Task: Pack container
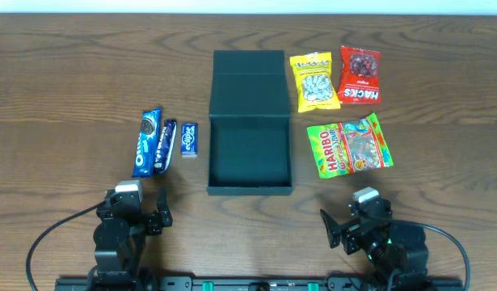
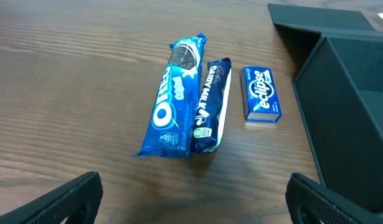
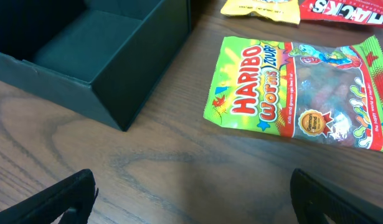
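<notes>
The container, a dark teal-black box with its flap lid open toward the back, stands empty at the table's middle; it also shows in the left wrist view and the right wrist view. Left of it lie a blue Oreo pack, a dark blue Dairy Milk bar and a small blue Eclipse box. Right of it lie a Haribo bag, a yellow nut packet and a red Hacks packet. My left gripper and right gripper are open and empty near the front edge.
The wooden table carries only these things. Black cables curve from each arm base at the front edge.
</notes>
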You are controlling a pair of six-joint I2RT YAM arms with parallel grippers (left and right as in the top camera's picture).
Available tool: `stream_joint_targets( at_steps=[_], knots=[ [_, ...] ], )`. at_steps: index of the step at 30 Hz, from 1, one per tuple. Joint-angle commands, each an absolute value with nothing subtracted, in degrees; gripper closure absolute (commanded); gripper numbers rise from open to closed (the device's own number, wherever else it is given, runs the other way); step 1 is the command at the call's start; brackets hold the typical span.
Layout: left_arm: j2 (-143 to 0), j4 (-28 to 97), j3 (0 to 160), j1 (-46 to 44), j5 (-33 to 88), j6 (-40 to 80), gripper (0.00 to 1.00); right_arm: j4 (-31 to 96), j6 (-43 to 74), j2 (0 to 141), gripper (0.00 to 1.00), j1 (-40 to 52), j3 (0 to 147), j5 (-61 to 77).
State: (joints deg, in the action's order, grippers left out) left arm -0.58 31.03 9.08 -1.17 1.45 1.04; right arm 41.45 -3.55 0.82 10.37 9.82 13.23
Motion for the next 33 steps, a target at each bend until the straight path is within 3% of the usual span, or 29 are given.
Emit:
stream_joint_targets(
  at_steps=[1, 27, 33],
  knots=[
    [-0.25, 30.85, 8.32, -0.89, 1.04, 0.19, 0.05, 41.34, -3.9, 0.3, 0.01, 10.96, 9.54, 12.86],
    [-0.25, 30.85, 8.32, -0.89, 1.04, 0.19, 0.05, 41.12, -3.92, 0.3, 0.01, 10.96, 9.54, 12.29],
    [-0.25, 30.85, 8.32, -0.89, 1.04, 0.19, 0.05, 33.76, 1.78, 0.3, 0.01, 10.96, 9.52, 12.91]
  ],
)
